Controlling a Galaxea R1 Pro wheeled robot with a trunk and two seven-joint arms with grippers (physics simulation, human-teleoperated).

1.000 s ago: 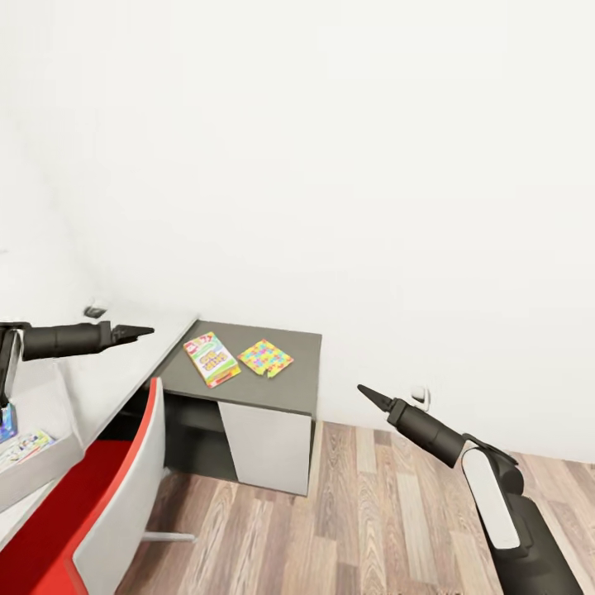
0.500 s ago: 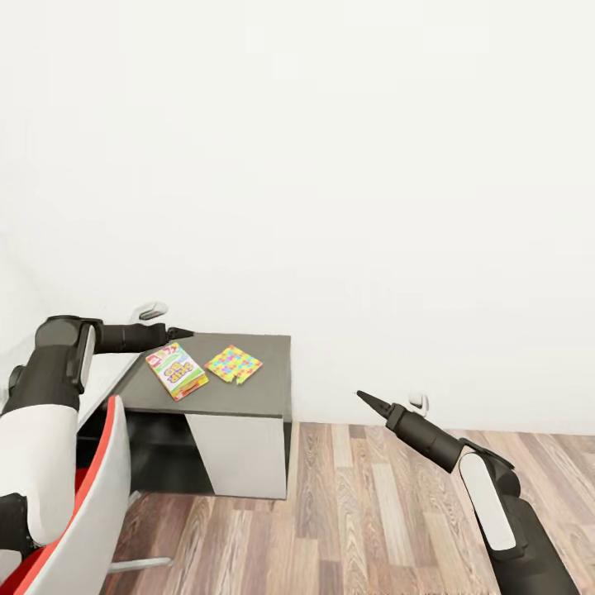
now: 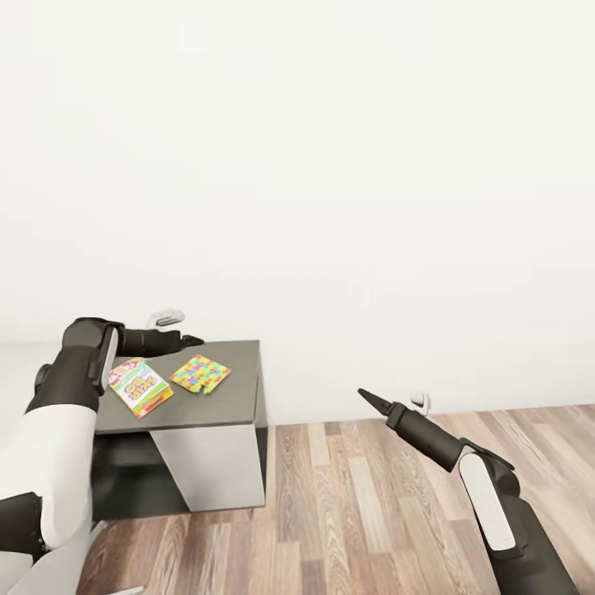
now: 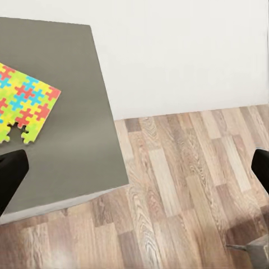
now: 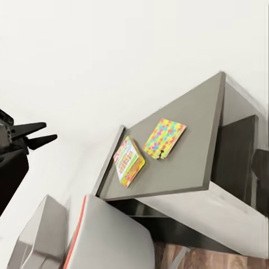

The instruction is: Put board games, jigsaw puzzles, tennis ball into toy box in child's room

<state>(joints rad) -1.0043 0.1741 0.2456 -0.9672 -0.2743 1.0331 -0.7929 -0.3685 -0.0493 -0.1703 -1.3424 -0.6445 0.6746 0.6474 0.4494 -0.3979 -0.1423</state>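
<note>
Head view: one board game (image 3: 141, 386), one jigsaw puzzle (image 3: 199, 373) on table (image 3: 223, 405); both end effectors released.

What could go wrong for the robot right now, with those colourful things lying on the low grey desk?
The jigsaw puzzle is a thin flat mat with a loose-looking piece at its edge, so a grab might scatter pieces or fail to lift it. The left hand hovers close by the jigsaw puzzle; a careless sweep could push it off the table onto the floor. The right hand hangs out over the floor, too far away to help.
</note>
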